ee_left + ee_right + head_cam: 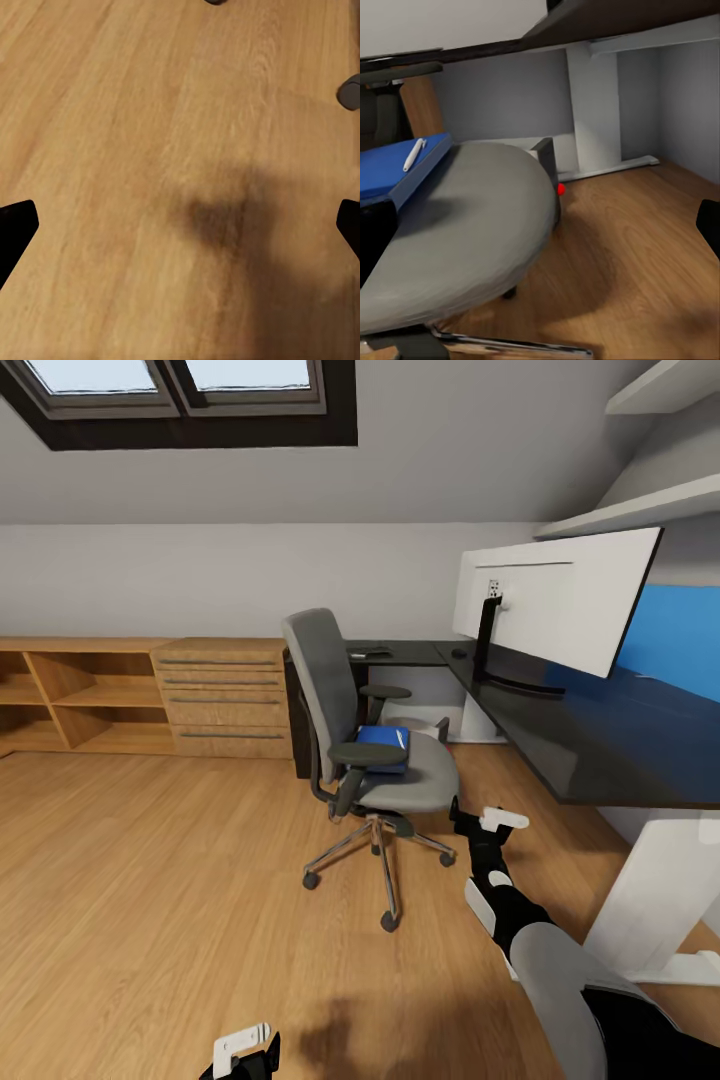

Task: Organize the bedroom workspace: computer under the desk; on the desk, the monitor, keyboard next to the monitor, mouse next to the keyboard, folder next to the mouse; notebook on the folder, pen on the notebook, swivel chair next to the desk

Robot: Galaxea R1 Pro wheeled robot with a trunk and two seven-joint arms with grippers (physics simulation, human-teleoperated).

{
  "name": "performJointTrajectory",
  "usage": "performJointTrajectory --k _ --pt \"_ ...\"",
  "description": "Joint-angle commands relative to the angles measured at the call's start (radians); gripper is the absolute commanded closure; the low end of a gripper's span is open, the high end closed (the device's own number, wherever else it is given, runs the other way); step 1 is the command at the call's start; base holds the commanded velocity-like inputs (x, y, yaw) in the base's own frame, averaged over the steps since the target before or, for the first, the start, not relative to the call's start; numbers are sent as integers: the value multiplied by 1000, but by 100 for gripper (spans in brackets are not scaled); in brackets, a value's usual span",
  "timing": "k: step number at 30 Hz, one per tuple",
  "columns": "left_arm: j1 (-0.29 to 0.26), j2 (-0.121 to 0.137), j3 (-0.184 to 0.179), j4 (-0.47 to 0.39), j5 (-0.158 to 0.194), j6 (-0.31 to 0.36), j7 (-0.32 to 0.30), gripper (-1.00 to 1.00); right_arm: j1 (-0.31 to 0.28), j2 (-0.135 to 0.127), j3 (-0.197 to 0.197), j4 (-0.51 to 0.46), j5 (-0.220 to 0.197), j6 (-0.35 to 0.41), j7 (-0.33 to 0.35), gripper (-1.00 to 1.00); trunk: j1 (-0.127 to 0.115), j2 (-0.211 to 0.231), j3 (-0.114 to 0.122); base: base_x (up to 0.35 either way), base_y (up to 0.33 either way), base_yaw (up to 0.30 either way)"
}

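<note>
Right gripper reaching toward the chair seat and its blue folder.

The right gripper (487, 822) hangs low just beside the chair (370, 760), fingers spread and empty, aimed across the seat so the folder (394, 171) lies ahead of it with the pen (413, 154) on top. Beyond the seat, under the desk (600, 745), stands the computer (544, 161). The monitor (555, 605) sits on the desk above. The left gripper (240, 1052) idles open over bare floor (180, 150), likely parked clear of the reach.
</note>
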Motion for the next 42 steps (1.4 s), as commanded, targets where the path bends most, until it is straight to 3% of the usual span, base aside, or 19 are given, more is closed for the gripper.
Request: performJointTrajectory --k 1,5,13,31,34,38,42 --pt "-1 1 -6 0 9 -4 7 -100 -1 0 -1 1 3 -3 -4 -100 4 -8 -4 0 0 0" --pt "-1 1 -6 0 9 -4 7 -100 -1 -2 -4 0 2 -2 -5 -100 19 -36 -17 0 0 0" --pt "-1 1 -5 0 9 -4 7 -100 -1 -5 -9 0 -33 0 -6 -100 23 -38 -48 0 0 0" --pt "-1 0 -6 -56 7 6 12 -100 -1 -6 -10 -4 -55 7 -6 -100 23 -38 -48 0 0 0" --pt "-1 -4 -7 -101 5 46 14 -100 -1 -6 -10 -4 -58 8 -6 -100 23 -38 -48 0 0 0" --pt "-1 -6 -7 -226 4 193 17 -100 -1 -6 -11 -5 -70 9 -6 -100 23 -38 -48 0 0 0" --pt "-1 -7 -7 -315 4 297 20 -100 -1 -6 -11 -5 -90 10 -6 -100 23 -38 -48 0 0 0"
